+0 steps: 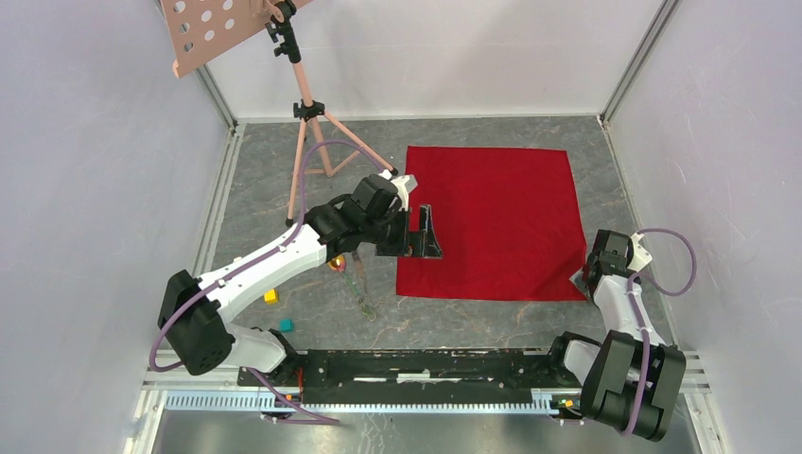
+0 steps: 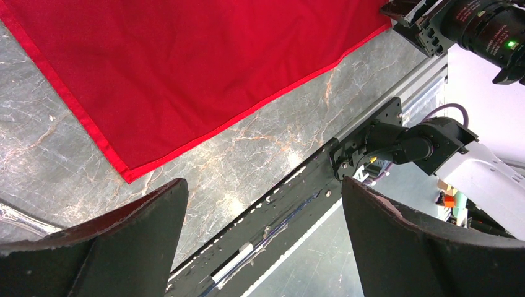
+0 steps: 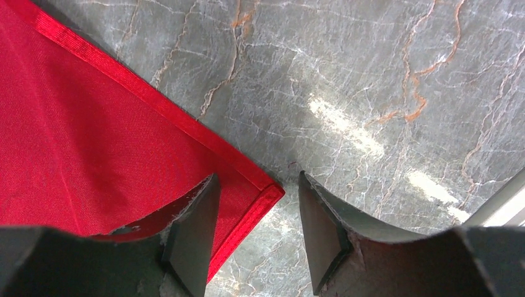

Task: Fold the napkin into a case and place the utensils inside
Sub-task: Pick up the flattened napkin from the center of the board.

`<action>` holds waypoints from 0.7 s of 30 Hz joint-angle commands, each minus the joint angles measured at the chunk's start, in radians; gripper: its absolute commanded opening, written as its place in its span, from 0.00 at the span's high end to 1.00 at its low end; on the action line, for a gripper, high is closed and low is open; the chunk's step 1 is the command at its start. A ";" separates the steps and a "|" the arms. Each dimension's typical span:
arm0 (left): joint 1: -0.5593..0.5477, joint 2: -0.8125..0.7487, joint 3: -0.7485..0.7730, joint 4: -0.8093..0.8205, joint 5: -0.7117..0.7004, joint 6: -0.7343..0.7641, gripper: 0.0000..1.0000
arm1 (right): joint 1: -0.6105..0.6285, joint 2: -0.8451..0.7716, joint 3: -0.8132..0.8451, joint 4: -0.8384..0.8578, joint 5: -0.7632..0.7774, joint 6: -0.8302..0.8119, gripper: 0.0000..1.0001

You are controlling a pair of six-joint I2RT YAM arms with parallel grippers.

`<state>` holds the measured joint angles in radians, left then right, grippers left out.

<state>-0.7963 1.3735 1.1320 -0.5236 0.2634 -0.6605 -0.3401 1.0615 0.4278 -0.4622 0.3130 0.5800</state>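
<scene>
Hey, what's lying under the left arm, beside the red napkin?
Utensils poke out from beneath the left arm: a gold spoon bowl and thin dark pieces lying on the marble table. The arm covers their far ends, so I can't count them.

Light was bright and even, coming from overhead. The top view was sharp, with only soft, short shadows under the arms on the desk (image 1: 473,317). The napkin (image 1: 492,222) read as saturated red without glare. White glare streaks lay on the desk in both wrist views. The fingers (image 3: 322,241) of the right pincer (image 3: 259,178) and of the left pincer (image 2: 263,182) were dark, close and slightly soft.
</scene>
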 commanded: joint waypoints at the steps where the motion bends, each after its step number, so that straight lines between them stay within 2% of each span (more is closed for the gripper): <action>1: -0.004 -0.008 0.017 0.009 -0.013 0.047 0.00 | 0.010 0.027 -0.023 -0.137 -0.009 0.013 0.43; 9: -0.003 0.018 0.024 0.008 -0.014 0.072 0.00 | 0.016 -0.106 0.042 -0.207 -0.010 0.012 0.41; 21: -0.002 0.014 0.017 -0.001 -0.028 0.083 0.00 | 0.016 -0.019 -0.039 -0.121 -0.013 0.023 0.41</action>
<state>-0.7963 1.3960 1.1320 -0.5297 0.2596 -0.6453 -0.3271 1.0080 0.4408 -0.6022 0.2890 0.5884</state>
